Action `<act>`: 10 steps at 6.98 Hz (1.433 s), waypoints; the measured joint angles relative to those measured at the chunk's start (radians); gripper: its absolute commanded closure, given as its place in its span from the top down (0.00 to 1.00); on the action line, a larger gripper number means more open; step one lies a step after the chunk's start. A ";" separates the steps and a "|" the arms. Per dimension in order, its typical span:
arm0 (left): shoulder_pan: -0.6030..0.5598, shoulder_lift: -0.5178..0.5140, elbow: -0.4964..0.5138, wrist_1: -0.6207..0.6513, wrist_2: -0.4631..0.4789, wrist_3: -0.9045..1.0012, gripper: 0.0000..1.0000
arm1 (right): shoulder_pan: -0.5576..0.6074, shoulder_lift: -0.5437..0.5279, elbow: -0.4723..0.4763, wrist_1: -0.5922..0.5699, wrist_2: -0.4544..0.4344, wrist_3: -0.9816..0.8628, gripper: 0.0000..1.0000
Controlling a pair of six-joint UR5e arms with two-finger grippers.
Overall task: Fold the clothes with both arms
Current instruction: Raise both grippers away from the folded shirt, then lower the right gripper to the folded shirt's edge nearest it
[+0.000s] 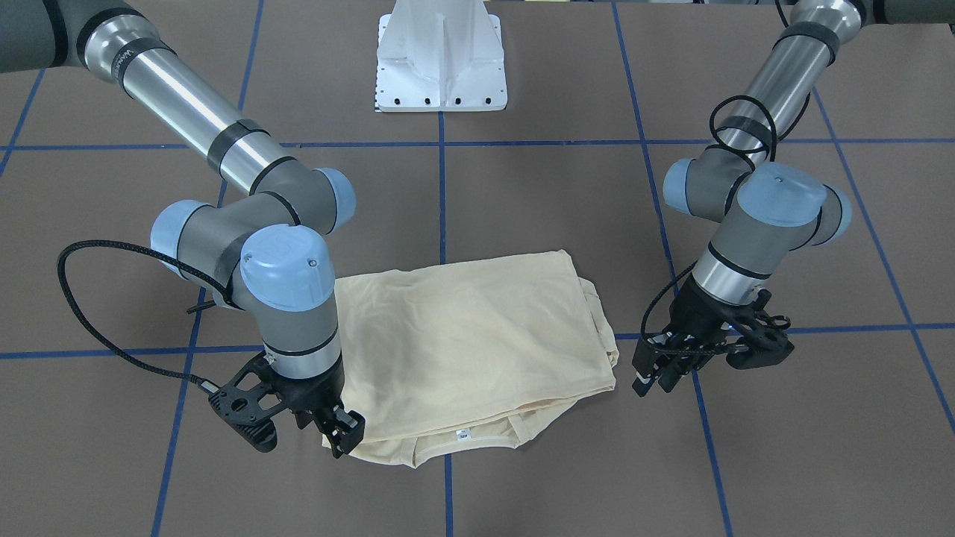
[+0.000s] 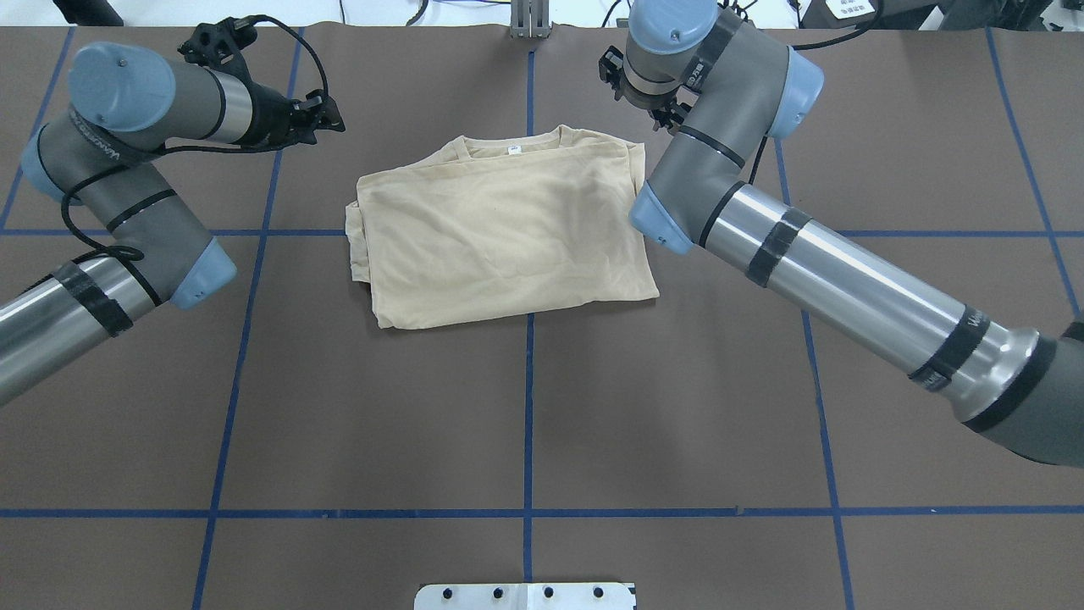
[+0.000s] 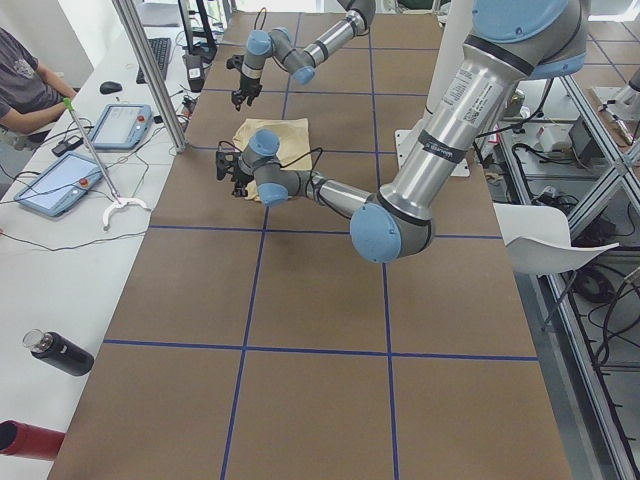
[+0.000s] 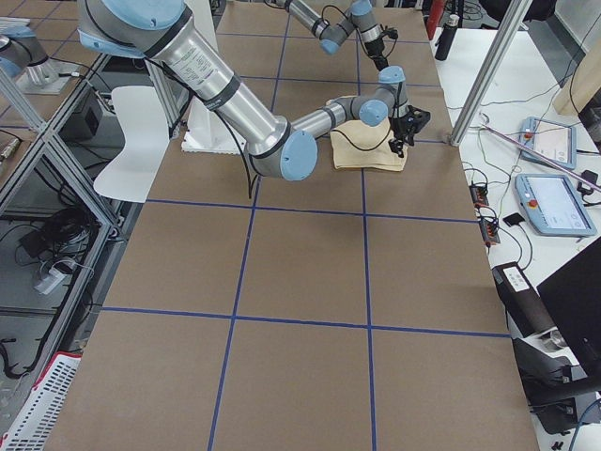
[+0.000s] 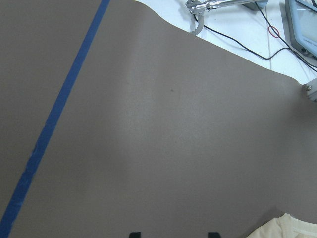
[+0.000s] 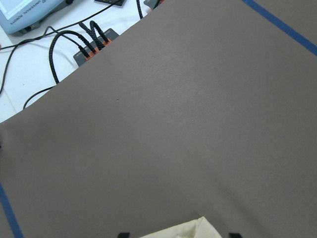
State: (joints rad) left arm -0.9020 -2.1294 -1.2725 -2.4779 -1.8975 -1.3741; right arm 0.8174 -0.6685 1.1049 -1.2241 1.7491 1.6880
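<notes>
The shirt (image 2: pixel 500 237) is laid folded on the table (image 2: pixel 677 381). The left gripper (image 1: pixel 655 382) and right gripper (image 1: pixel 345 436) are held at its sides, fingers apart.

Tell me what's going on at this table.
A cream shirt lies folded into a rough rectangle on the brown table, partway through a two-arm folding job. The right gripper is open at the shirt's collar-side corner. The left gripper is just off the opposite edge, open and holding nothing.

The end effector (image 5: pixel 172 235) hangs, tips spread, over brown counter (image 5: pixel 163 139); a cream shirt (image 5: pixel 291 229) corner lies just beside it, a blue tape line (image 5: pixel 59 104) farther off.
</notes>
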 measured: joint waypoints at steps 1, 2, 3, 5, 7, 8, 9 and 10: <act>-0.018 0.004 -0.020 0.002 -0.043 0.002 0.63 | 0.001 -0.076 0.116 0.000 0.028 0.016 0.96; -0.029 0.007 -0.034 0.004 -0.074 0.002 0.63 | -0.005 -0.158 0.236 -0.001 0.052 0.050 0.97; -0.034 0.009 -0.047 0.006 -0.091 0.003 0.64 | -0.025 -0.248 0.366 -0.003 0.064 0.100 0.98; -0.036 0.011 -0.054 0.009 -0.100 0.003 0.64 | -0.097 -0.411 0.595 -0.001 0.037 0.251 0.98; -0.036 0.023 -0.061 0.007 -0.101 0.004 0.64 | -0.200 -0.445 0.653 0.000 -0.093 0.381 0.98; -0.036 0.032 -0.071 0.006 -0.101 0.005 0.63 | -0.231 -0.446 0.656 0.002 -0.127 0.434 0.98; -0.036 0.049 -0.091 0.003 -0.101 0.015 0.64 | -0.255 -0.448 0.654 0.003 -0.146 0.473 0.97; -0.037 0.068 -0.125 0.005 -0.101 0.030 0.64 | -0.270 -0.451 0.648 0.003 -0.161 0.494 0.96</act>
State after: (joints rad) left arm -0.9386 -2.0610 -1.3972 -2.4731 -1.9985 -1.3441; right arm 0.5472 -1.1191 1.7529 -1.2212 1.5879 2.1815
